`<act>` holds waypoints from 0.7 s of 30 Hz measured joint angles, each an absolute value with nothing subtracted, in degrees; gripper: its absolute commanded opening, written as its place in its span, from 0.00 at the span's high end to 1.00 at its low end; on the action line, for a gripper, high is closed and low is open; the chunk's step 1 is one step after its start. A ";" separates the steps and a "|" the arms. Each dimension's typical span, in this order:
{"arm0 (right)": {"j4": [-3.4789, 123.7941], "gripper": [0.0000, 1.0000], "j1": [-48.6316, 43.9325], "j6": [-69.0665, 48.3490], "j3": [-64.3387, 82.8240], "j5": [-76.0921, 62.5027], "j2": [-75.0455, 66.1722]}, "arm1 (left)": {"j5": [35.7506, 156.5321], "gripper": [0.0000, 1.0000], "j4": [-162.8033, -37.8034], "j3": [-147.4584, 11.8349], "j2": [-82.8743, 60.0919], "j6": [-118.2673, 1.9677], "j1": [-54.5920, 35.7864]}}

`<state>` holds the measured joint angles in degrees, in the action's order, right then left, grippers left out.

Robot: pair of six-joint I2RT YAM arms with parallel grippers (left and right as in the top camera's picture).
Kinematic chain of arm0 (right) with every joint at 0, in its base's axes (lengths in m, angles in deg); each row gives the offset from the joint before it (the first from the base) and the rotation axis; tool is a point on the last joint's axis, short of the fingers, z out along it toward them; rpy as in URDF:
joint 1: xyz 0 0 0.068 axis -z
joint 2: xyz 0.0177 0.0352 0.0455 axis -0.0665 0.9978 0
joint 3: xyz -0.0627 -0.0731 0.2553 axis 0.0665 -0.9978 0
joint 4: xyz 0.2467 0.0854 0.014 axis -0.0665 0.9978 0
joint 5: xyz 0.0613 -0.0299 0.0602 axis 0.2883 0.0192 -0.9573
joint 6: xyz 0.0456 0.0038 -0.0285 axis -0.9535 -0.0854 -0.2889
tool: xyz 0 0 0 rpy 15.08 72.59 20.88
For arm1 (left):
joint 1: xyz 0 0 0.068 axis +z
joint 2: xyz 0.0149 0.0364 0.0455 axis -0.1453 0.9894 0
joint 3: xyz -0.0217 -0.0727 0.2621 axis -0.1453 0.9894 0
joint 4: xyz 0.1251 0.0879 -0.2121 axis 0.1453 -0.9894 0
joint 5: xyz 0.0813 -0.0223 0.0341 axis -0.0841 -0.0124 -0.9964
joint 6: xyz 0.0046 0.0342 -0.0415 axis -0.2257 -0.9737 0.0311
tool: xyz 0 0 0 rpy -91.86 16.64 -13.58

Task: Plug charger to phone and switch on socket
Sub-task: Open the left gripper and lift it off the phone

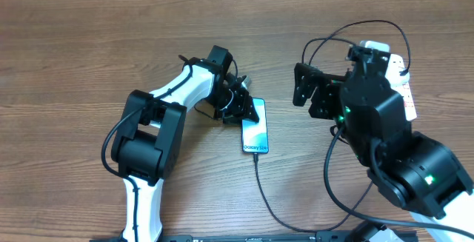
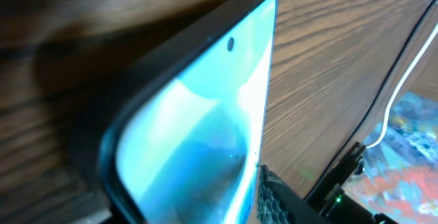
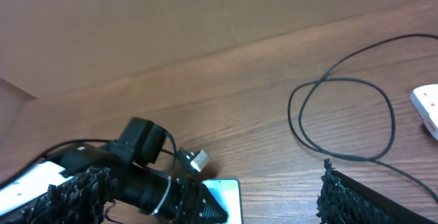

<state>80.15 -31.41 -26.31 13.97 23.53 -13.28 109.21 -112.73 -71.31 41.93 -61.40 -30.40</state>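
Phone (image 1: 255, 127) lies mid-desk (image 1: 74, 49) in the overhead view. The charger (image 1: 261, 189) runs from its near end and looks seated. The left end effector (image 1: 238, 105) sits at the phone's far-left corner. The right end effector (image 1: 309, 94) hovers to the right. The socket (image 1: 406, 86) lies far right, partly hidden under that arm.

Left wrist: the screen fills the view, and that end effector does not grip it.

Right wrist: released, fingers wide apart, the socket's corner at the right edge.

Switching looks next, and the switch is unseen. Best to narrow the fingers, press with one tip, and keep clear of the cable loops.
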 measured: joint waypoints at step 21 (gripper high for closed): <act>80.91 0.00 -31.41 -26.29 13.97 23.53 -6.94 | 105.85 0.21 -112.79 -72.01 40.49 -61.40 -30.88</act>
<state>80.91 -31.41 -26.29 13.97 23.53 -6.94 105.85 -112.79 -72.01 40.49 -61.40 -30.88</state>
